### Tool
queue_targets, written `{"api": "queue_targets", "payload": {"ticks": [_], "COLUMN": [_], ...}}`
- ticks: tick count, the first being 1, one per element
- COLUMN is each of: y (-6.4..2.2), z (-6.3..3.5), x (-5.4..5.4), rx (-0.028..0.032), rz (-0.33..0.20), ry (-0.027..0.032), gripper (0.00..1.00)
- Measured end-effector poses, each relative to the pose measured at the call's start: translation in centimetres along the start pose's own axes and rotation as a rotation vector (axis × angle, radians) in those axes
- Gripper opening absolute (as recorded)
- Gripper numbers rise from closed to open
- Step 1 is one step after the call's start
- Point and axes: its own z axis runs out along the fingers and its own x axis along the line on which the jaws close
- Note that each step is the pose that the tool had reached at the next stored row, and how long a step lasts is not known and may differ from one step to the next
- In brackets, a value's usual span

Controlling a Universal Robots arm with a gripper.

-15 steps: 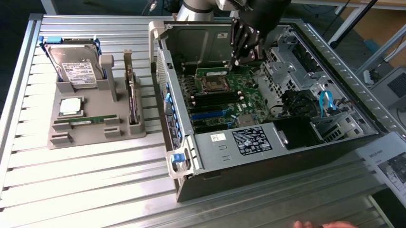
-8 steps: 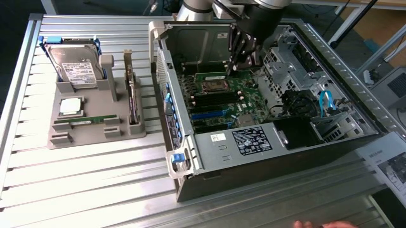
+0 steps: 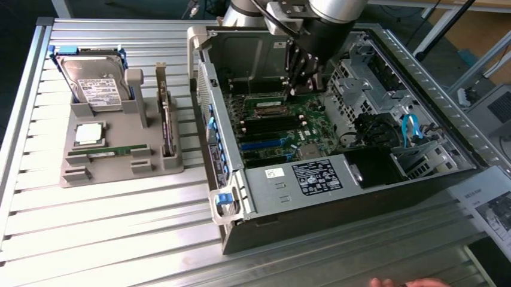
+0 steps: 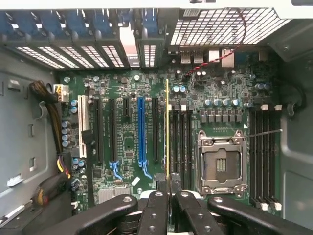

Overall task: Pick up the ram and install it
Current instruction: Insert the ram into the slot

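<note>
Inside the open computer case [image 3: 415, 179], my gripper [image 3: 304, 89] hangs above the green motherboard [image 3: 276, 128]. In the wrist view the gripper [image 4: 167, 188] is shut on the ram [image 4: 167, 127], seen edge-on as a thin yellow-green strip pointing down at the board. The strip lines up with the row of black memory slots [image 4: 180, 142] beside the empty silver processor socket [image 4: 220, 164]. The ram's lower edge stays above the slots, and whether it touches them cannot be told.
A grey holder [image 3: 119, 170] at the exterior view's left carries a hard drive [image 3: 94, 84], a square silver processor [image 3: 88, 134], a green stick [image 3: 108, 152] and an upright dark card [image 3: 165, 119]. Case walls, a drive cage [image 3: 359, 78] and blue cables [image 3: 411, 128] surround the board. A hand [image 3: 399, 282] rests at the table's near edge.
</note>
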Motion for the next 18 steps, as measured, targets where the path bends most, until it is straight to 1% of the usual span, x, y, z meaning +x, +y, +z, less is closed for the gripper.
{"api": "queue_targets", "payload": {"ticks": [14,18], "y": [-0.07,-0.07], "z": [2.52,2.57], "x": [0.1,0.1], "rx": [0.0,-0.0001], "rz": [0.0,0.0], "ry": [0.0,0.0002], "gripper": [0.12,0.12]}}
